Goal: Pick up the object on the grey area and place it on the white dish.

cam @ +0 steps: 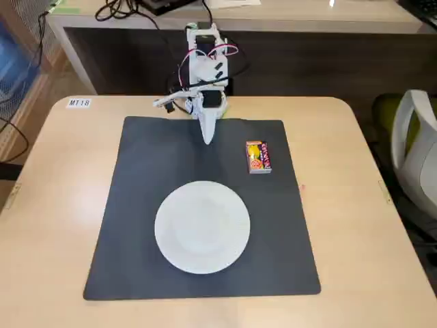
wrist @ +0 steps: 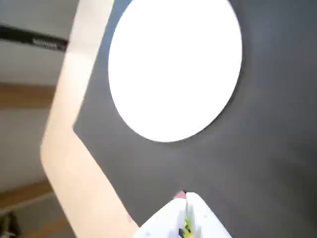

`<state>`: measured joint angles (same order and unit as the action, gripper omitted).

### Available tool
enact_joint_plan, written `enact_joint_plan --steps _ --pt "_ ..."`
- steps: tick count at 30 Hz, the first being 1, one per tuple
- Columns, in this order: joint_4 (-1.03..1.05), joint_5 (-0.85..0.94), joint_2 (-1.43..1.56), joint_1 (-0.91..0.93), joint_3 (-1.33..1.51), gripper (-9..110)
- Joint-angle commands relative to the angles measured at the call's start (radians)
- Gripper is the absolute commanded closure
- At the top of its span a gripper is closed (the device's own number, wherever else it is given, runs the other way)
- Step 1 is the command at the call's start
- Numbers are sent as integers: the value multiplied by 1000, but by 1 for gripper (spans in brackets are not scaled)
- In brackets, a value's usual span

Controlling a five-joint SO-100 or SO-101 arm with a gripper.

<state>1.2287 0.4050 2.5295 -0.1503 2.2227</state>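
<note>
The small yellow and red box lies flat on the dark grey mat, near its far right corner in the fixed view. The white dish sits on the mat's near middle, empty; it fills the top of the wrist view. My gripper hangs tip-down over the mat's far edge, left of the box and apart from it, jaws shut and empty. In the wrist view the shut fingertips show at the bottom edge over the mat; the box is mostly hidden behind them.
The beige tabletop surrounds the mat. The arm's base with cables stands at the table's far edge. A chair is off the table's right side. A label is on the far left corner.
</note>
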Motion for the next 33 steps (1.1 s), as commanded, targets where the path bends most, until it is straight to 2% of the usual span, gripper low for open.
enact_joint_plan --steps 1,8,16,24,33 --pt "54 106 -176 -110 -169 102" --pt "67 273 -356 -345 -204 102" --pt "69 350 -554 -462 -250 101" --pt "57 423 -583 -457 -255 74" --pt "23 465 -649 -454 -256 70"
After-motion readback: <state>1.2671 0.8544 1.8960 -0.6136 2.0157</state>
